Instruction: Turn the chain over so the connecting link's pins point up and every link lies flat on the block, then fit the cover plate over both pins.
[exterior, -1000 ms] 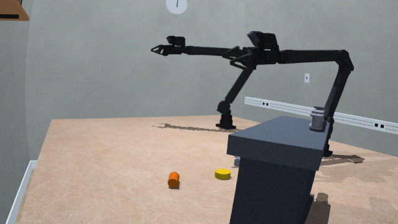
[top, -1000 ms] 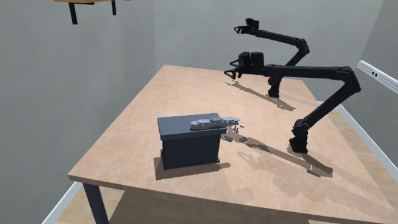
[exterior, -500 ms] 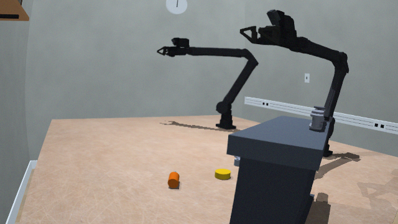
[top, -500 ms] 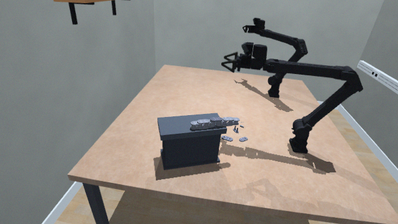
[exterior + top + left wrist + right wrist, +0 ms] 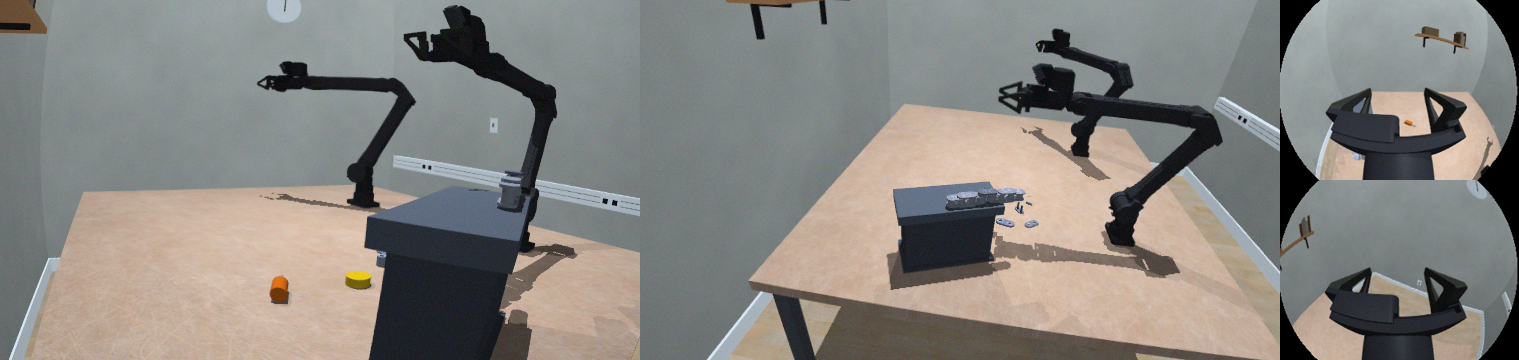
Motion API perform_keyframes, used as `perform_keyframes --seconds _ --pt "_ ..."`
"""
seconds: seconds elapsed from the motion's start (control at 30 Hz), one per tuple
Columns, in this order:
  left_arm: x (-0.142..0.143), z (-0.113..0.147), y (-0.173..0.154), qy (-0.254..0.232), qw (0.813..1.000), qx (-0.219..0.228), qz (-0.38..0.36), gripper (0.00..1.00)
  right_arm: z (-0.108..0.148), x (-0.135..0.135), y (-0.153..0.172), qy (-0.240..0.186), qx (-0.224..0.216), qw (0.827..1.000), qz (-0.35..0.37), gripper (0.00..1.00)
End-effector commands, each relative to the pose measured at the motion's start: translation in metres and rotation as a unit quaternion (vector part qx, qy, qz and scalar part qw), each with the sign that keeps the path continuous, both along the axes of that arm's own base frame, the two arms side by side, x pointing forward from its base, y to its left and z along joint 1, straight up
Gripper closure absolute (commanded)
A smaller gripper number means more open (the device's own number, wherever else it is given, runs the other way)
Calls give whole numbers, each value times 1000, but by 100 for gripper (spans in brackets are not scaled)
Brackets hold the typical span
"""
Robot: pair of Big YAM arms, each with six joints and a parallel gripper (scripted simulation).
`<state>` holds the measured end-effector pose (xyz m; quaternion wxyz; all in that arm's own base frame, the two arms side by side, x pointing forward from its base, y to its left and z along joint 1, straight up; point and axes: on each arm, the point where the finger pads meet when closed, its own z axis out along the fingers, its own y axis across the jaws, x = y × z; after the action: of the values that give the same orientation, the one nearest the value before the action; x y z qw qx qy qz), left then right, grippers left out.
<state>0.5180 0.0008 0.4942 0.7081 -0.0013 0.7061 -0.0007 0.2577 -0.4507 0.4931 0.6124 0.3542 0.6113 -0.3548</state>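
Note:
A grey roller chain (image 5: 985,196) lies along the right side of the dark block's (image 5: 945,225) top, with its end reaching past the block's right edge. I cannot tell which way its pins point. In the exterior view the chain (image 5: 510,190) shows end-on at the block's (image 5: 445,260) far corner. Two small grey plates (image 5: 1005,222) (image 5: 1031,223) and some tiny loose pins (image 5: 1019,207) lie on the table right of the block. My left gripper (image 5: 1007,97) (image 5: 412,40) (image 5: 1397,91) is open and empty, high above the table. My right gripper (image 5: 1040,46) (image 5: 261,83) (image 5: 1397,270) is open and empty, higher and farther back.
An orange cylinder (image 5: 279,289) (image 5: 1408,123) and a yellow disc (image 5: 358,279) lie on the table on the block's far side. A wooden shelf (image 5: 1440,38) hangs on the wall. Both arm bases stand at the table's right side.

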Motion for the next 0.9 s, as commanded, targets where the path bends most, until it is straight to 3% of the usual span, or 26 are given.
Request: perform_keyframes --seconds 0.0,0.4,0.43,0.53,0.57,0.6,0.87 --pt "2 47 3 -38 999 -1 3 0 57 -3 2 -24 -43 999 -1 0" --pt "8 5 -3 -9 1000 6 -2 0 53 5 3 -22 -38 999 4 0" --pt "4 6 -3 -11 1000 6 -1 47 53 4 3 -22 -37 999 3 0" --pt "2 5 -3 -12 1000 6 -2 47 52 5 3 -21 -37 999 3 0" --pt "1 16 -2 -17 1000 3 -1 47 52 2 3 -22 -37 999 2 0" --pt "-2 4 -4 -13 1000 4 -3 47 51 6 3 -20 -35 999 5 0" --pt "-1 4 -5 -11 1000 6 -4 47 46 6 2 -18 -30 999 5 0"
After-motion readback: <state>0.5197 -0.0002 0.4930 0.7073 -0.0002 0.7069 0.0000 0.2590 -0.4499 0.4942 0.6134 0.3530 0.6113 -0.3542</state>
